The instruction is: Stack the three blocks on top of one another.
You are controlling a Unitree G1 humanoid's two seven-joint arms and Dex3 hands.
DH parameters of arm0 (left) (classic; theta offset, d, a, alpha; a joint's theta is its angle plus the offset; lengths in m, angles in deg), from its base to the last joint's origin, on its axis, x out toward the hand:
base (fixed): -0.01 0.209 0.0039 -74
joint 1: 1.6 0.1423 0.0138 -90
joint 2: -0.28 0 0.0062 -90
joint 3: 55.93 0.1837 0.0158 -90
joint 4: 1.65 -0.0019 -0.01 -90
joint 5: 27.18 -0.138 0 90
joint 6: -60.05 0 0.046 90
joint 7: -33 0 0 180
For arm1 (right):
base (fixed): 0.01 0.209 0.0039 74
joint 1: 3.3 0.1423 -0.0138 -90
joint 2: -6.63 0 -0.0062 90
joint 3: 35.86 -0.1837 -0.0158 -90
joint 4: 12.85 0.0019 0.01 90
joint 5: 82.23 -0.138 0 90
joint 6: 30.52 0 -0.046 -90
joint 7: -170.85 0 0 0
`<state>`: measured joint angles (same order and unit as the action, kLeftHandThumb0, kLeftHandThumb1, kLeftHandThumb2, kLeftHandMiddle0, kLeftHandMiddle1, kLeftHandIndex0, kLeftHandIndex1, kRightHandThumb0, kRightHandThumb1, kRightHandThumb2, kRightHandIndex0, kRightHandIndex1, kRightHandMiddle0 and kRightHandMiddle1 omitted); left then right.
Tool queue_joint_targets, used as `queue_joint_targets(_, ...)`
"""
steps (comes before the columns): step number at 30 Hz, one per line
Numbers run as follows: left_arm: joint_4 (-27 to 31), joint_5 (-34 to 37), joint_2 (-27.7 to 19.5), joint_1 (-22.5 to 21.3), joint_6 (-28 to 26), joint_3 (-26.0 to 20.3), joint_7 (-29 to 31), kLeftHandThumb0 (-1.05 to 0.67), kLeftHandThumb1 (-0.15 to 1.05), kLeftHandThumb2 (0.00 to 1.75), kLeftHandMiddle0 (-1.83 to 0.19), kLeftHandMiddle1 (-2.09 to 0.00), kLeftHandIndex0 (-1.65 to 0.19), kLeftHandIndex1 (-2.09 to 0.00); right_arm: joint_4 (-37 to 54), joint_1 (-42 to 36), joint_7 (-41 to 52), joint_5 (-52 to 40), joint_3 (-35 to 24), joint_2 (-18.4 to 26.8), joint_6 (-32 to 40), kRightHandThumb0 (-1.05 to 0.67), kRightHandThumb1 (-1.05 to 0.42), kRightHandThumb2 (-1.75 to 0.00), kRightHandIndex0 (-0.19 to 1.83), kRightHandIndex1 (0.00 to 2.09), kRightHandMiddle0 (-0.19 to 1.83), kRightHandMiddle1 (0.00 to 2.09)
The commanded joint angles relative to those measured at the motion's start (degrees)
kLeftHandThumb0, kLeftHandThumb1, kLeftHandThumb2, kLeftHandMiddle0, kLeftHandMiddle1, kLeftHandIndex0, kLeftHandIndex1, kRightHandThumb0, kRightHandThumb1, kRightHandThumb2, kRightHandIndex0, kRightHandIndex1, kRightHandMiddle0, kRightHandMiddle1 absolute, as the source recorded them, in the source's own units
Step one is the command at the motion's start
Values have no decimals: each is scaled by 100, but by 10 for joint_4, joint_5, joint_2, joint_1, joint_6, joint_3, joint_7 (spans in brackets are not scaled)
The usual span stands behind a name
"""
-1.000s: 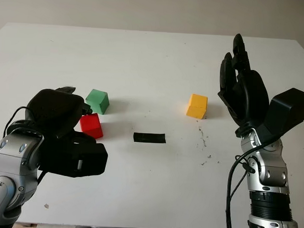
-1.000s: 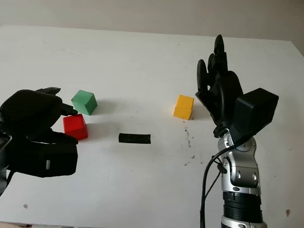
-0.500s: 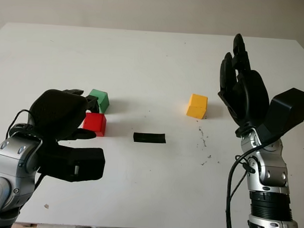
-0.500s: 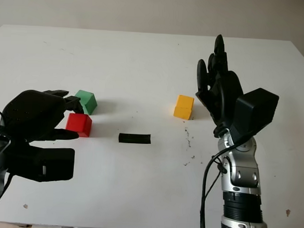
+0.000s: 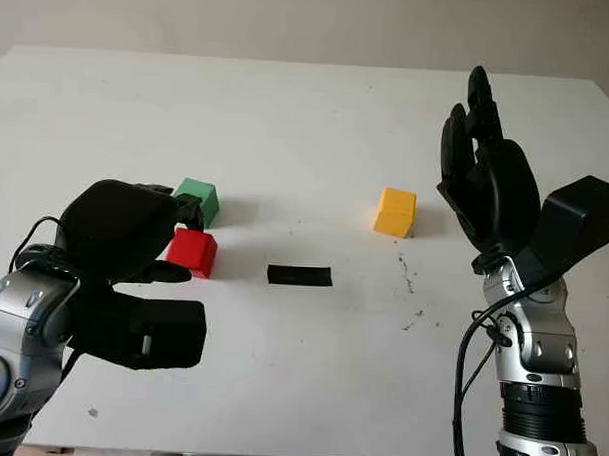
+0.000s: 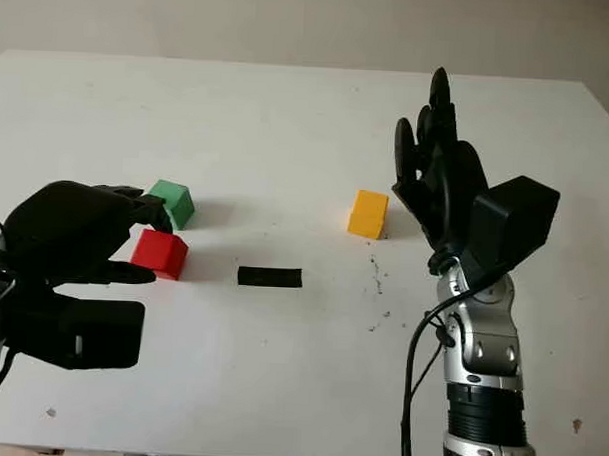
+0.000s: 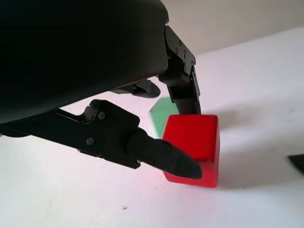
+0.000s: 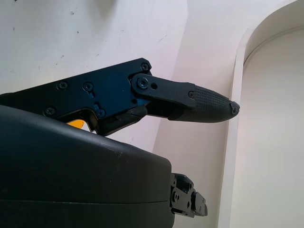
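My left robot hand (image 5: 134, 244) has closed on the small red cube block (image 5: 193, 252) and shifted it slightly right, left of centre, beside the green cube block (image 5: 197, 199). Stacking can start. My right robot hand (image 5: 483, 184) stays open near the yellow cube block (image 5: 394, 212).

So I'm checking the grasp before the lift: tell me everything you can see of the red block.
The red block is a plain, matte cube that looks solid, sitting on the white table just in front of the green block. The left hand is closed around it, one finger across its near face and another at its top back edge.
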<state>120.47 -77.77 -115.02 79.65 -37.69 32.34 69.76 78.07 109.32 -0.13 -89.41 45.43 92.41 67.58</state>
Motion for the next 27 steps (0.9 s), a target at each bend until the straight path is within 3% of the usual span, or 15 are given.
queue_joint_targets(1,38,30,-15,-30,5,-27,12,-37,100,5,-35,-5,-48,-96,8,0,-2,1,1,3,-2,-70,-105,-61,-19,0,-19,0)
queue_joint_targets(7,83,109,-57,-119,-9,-54,82,-39,100,5,-35,-5,-51,-93,5,3,-7,6,4,2,-2,-70,-105,-61,-19,0,-19,0)
queue_joint_targets(12,54,155,-73,-228,-17,-18,125,-38,93,5,-42,-6,-67,-79,1,7,-8,6,5,1,-2,-72,-105,-60,-19,0,-19,0)
queue_joint_targets(16,-21,193,-74,-321,10,41,159,-34,91,5,-44,-5,-85,-44,-6,10,-1,2,6,1,-10,-71,-105,-60,-19,0,-19,0)
queue_joint_targets(20,-121,207,-51,-397,54,113,180,-37,91,5,-49,-7,-90,-36,-3,9,-2,1,8,0,-7,-71,-105,-60,-19,0,-19,0)
queue_joint_targets(24,-212,218,-18,-429,95,162,178,-38,91,6,-48,-5,-71,-77,-1,5,-3,6,13,1,-11,-69,-105,-62,-19,0,-19,0)
queue_joint_targets(27,-252,220,3,-431,114,181,171,-38,93,6,-46,-4,-69,-78,-1,2,-4,5,13,-1,-14,-69,-105,-61,-19,0,-19,0)
